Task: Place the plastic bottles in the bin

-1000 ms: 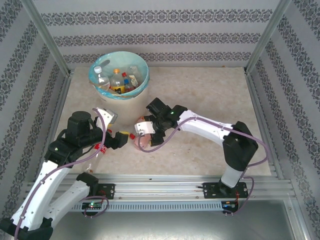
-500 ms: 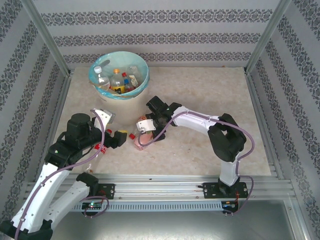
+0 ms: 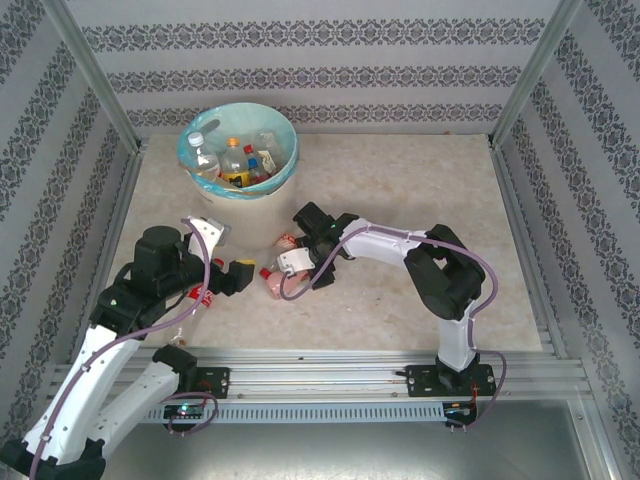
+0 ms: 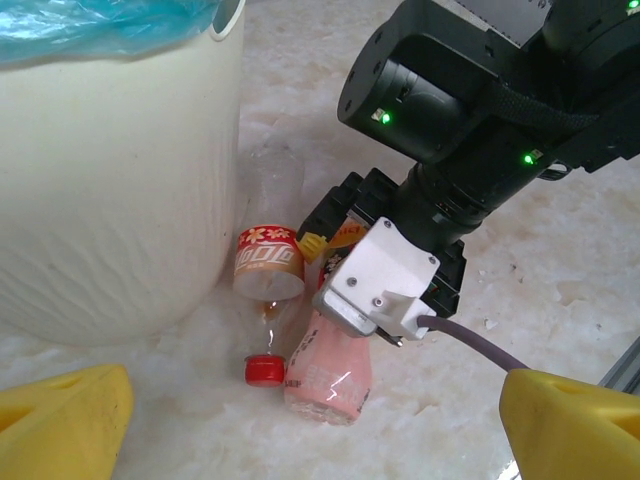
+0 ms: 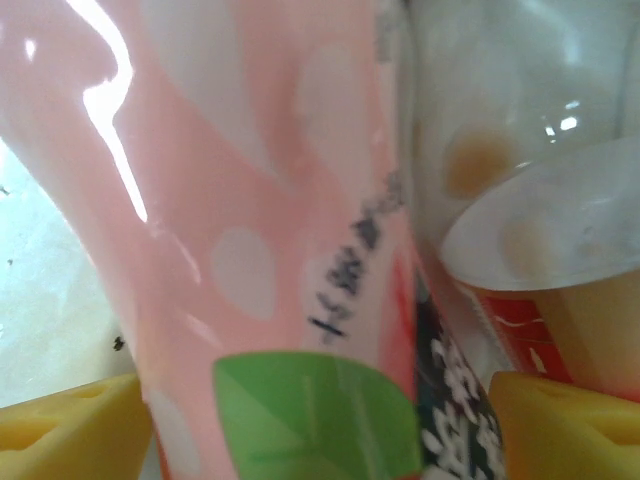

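Since a second ago, we see the right arm swing its elbow left and slightly away from the near edge of the table (image 3: 420, 190) while the right gripper (image 3: 287, 272) has dropped over a pink-labelled bottle (image 4: 330, 375); the left arm has barely shifted. We find the right pincer's jaws apart and straddling that bottle: in the right wrist view its yellow pads (image 5: 70, 430) sit on either side of the pink label (image 5: 250, 250). One pad is at the label's edge, the other is off to the side, and a second bottle's label fills the gap there. We cannot say that it grips yet. The pink bottle lies on its side just in front of the bin (image 3: 245, 208), which stands at the far left corner. Touching it, a clear red-capped bottle (image 4: 268, 262) rests against the bin's wall (image 4: 110, 200). Several more bottles (image 3: 235, 160) already sit inside. The left gripper (image 4: 318, 438) hangs nearby, spread wide and holding nothing, its yellow fingertips (image 4: 65, 420) facing the pair.
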Action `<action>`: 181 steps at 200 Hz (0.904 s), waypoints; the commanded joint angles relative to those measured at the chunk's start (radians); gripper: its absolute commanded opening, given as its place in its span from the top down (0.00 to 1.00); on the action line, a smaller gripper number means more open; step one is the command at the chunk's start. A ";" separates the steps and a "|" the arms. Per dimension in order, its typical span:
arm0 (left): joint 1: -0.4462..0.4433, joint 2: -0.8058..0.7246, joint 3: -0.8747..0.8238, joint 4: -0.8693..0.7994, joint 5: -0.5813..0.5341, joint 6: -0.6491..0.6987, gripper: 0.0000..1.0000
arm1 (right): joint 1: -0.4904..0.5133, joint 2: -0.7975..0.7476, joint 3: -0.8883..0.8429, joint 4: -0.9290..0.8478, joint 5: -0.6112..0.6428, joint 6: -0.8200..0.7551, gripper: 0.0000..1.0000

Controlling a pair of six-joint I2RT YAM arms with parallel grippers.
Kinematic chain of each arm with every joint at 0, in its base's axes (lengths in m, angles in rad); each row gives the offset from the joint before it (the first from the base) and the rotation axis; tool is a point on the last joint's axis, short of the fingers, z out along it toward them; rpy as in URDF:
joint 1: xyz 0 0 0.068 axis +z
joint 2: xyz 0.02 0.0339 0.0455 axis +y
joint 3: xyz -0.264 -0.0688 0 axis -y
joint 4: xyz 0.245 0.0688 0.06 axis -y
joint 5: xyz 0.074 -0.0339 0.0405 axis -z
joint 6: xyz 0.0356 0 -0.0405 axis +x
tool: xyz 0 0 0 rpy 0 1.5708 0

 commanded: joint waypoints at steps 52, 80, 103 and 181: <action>-0.010 0.036 0.040 0.038 0.031 -0.024 0.05 | 0.021 0.016 -0.044 -0.027 0.006 -0.005 0.26; -0.011 0.043 0.060 0.036 0.064 -0.035 0.05 | 0.024 -0.002 -0.052 -0.046 0.012 0.021 0.36; -0.010 0.034 0.070 0.051 0.063 -0.046 0.05 | 0.035 -0.041 -0.076 -0.056 0.025 0.068 0.41; -0.010 0.030 0.082 0.150 0.103 -0.115 0.05 | 0.034 -0.237 -0.178 -0.097 0.046 0.192 0.48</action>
